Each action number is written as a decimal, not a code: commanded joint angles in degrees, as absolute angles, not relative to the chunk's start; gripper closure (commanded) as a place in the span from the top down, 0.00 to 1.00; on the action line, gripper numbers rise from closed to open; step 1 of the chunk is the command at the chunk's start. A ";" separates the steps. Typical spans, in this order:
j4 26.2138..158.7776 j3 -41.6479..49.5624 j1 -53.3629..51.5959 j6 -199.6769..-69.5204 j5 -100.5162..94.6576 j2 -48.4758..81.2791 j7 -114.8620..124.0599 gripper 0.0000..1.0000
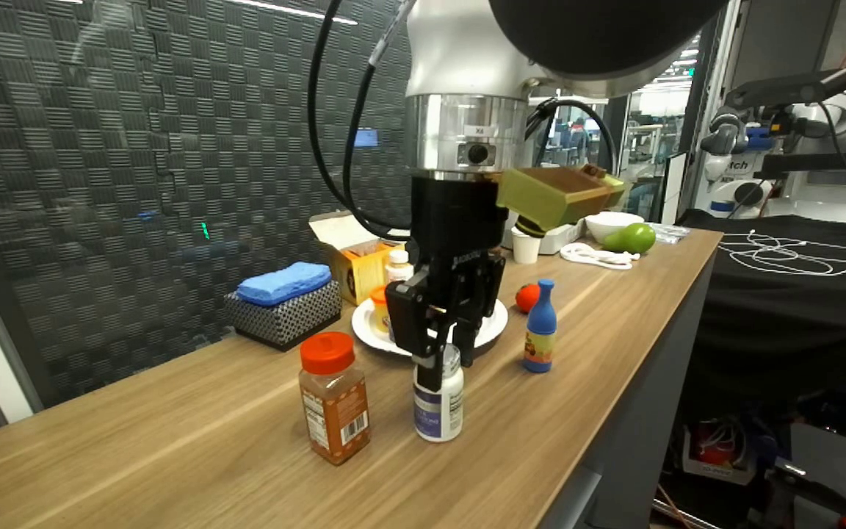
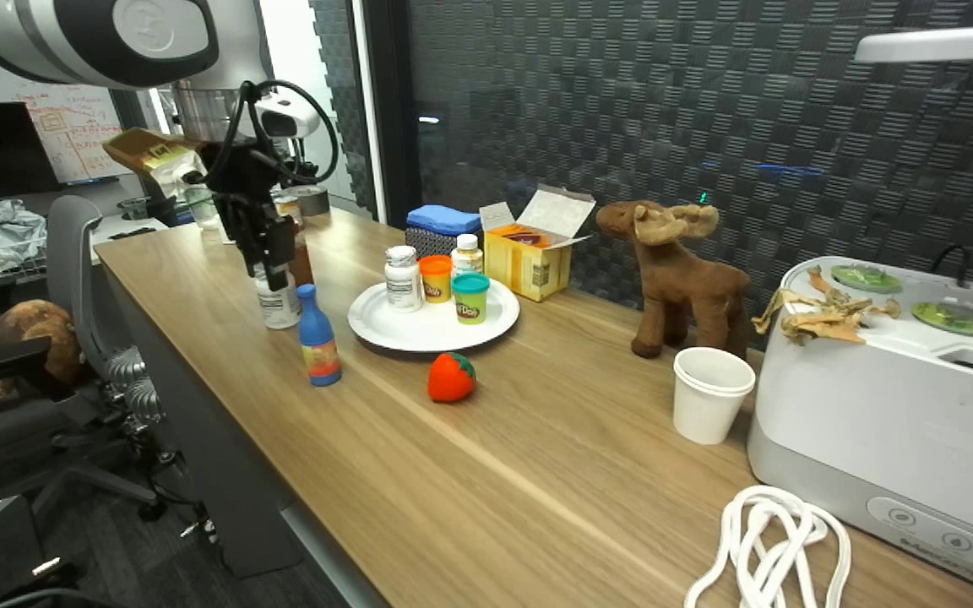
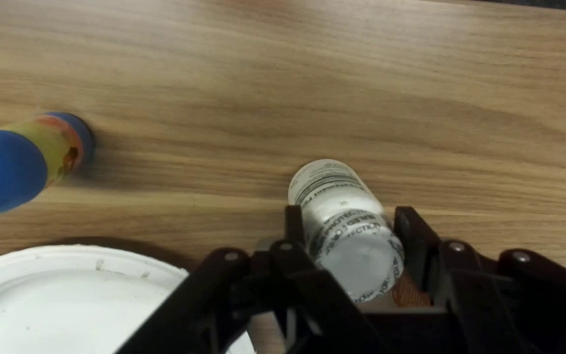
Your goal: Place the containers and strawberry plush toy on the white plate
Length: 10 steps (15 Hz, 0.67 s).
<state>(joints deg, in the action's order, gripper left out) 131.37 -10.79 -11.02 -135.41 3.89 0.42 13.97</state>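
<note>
Jaws part-way open, the end effector point(image 3: 351, 223) straddled the wrapped cap of a white supplement bottle point(image 1: 440, 415), one jaw close by each flank; whether it actually pinched the bottle, I could not tell. That bottle stood upright on the wooden table point(image 1: 195, 441), with a spice jar point(image 1: 336, 415) under a red-orange lid just beside it and a blue bottle point(image 2: 315, 338) near it in both exterior views.

Apart from these sat the white plate point(image 2: 406, 331), and in an exterior view I counted four upright containers on it: a second white bottle point(image 2: 403, 287), an orange-lidded Play-Doh tub point(image 2: 436, 285), a white-capped bottle point(image 2: 467, 257) and a green Play-Doh tub point(image 2: 470, 302) (with a teal lid, as it happened). The strawberry plush toy point(image 2: 450, 380), red with green leaves, lay on the table near the plate but clear of its rim.

Near the plate an opened yellow box point(image 2: 537, 262) showed its raised flaps, and a blue cloth point(image 1: 285, 283) lay folded on a patterned box point(image 1: 305, 317). Farther along the table, a brown plush moose point(image 2: 693, 283) stood near white paper cups point(image 2: 710, 405) (nested, one in the other), which were just beside a large white appliance point(image 2: 867, 414).
</note>
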 commanded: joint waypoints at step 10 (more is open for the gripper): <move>130.48 -10.22 -10.34 -135.20 2.43 -2.16 15.08 0.20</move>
<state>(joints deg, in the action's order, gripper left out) 131.03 -10.74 -10.97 -136.09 3.69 -0.15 13.23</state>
